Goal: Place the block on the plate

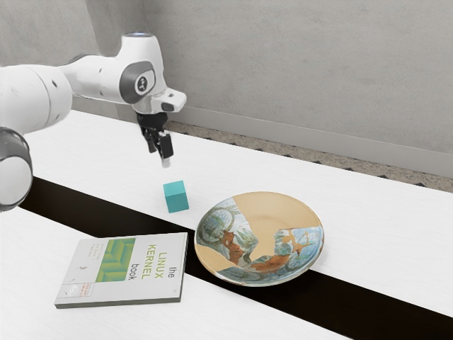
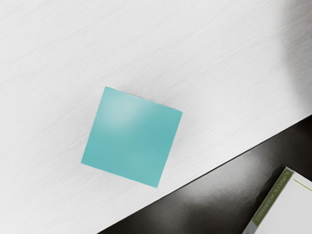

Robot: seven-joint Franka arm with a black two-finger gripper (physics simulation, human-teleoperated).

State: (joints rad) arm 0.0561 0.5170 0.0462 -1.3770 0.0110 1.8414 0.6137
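In the exterior view my gripper (image 1: 159,156) hangs above the table with its fingers apart and nothing held. The teal block (image 1: 176,197) rests on the white table below it, a gap between them. From the wrist view, the block (image 2: 131,137) lies under my hand, its top face turned at an angle. The plate (image 1: 273,221), tan with a painted fox pattern, sits toward the exterior view's right of the block, partly over the black strip. Nothing lies on the plate.
A Linux kernel book (image 1: 126,269) lies at the exterior view's lower left, close beside the plate; its corner (image 2: 285,204) shows in the wrist view. The black strip (image 1: 85,212) runs across the white table (image 1: 92,149). A grey wall stands behind.
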